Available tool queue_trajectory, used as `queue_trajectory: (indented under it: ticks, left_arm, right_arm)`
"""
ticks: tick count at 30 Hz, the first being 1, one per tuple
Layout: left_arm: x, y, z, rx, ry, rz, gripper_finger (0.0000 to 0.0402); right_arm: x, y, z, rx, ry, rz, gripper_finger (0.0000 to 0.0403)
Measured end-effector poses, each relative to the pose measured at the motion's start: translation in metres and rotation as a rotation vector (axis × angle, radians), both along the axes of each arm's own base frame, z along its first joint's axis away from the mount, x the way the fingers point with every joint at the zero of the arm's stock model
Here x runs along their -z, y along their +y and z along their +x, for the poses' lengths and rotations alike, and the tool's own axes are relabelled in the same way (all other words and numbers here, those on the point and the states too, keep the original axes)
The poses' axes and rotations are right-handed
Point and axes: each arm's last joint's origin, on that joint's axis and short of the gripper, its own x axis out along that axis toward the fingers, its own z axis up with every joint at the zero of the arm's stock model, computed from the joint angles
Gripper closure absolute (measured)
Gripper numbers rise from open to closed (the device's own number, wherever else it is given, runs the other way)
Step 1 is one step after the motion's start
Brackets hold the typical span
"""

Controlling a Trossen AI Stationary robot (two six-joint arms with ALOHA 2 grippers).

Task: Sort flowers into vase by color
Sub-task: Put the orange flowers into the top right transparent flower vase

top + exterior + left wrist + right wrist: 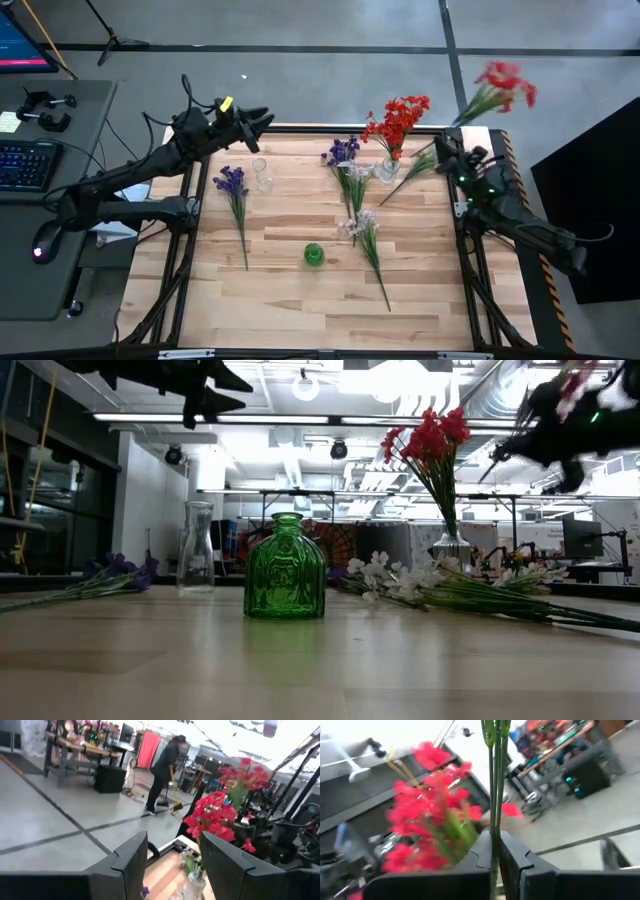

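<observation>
- One red spray is in hand: your right pincer is clenched on its green stem, raised off the table's right rear corner, with the blooms hanging out past the table edge. In the right wrist view the stem runs straight up between the closed fingers.
- Your target, as I judge it, is the clear vase at the rear, which already holds red flowers. Keep red with red.
- Swing the spray until the stem points down before you travel. Right now it lies at a slant, so the free stem end would meet the vase rim sideways.
- Bring the stem tip over the vase mouth from above, beside the stems already standing there, and lower slowly. The vase looks light and top-heavy, so a side push could tip it.
- Watch the purple spray and the white spray lying just by the vase; don't drag your stem through them.
- Let go only once the stem sits well down in the neck.
- Your left pincer hangs with its fingers apart and empty above the rear left of the table, near the empty clear bottle. Leave it parked.
- Still on the table to sort: another purple spray at the left, and the green bottle waits near the front.
</observation>
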Motion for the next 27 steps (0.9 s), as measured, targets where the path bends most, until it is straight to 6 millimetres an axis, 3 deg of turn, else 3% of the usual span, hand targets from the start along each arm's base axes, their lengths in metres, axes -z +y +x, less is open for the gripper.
queue_trajectory:
  ticks: [6,15,27]
  left_arm:
    - [0.003,0.002,0.003,-0.001,-0.006,-0.037,0.0232]
    - [0.003,0.002,0.003,-0.004,0.027,0.013,0.0232]
    - [0.003,0.003,0.002,-0.04,0.031,0.02,0.0232]
  right_arm:
    - [0.006,-0.011,0.004,0.137,0.065,-0.027,0.0403]
    - [0.007,-0.012,0.022,0.02,0.072,-0.031,0.0403]
    - [0.018,-0.009,0.037,0.033,0.155,0.029,0.0403]
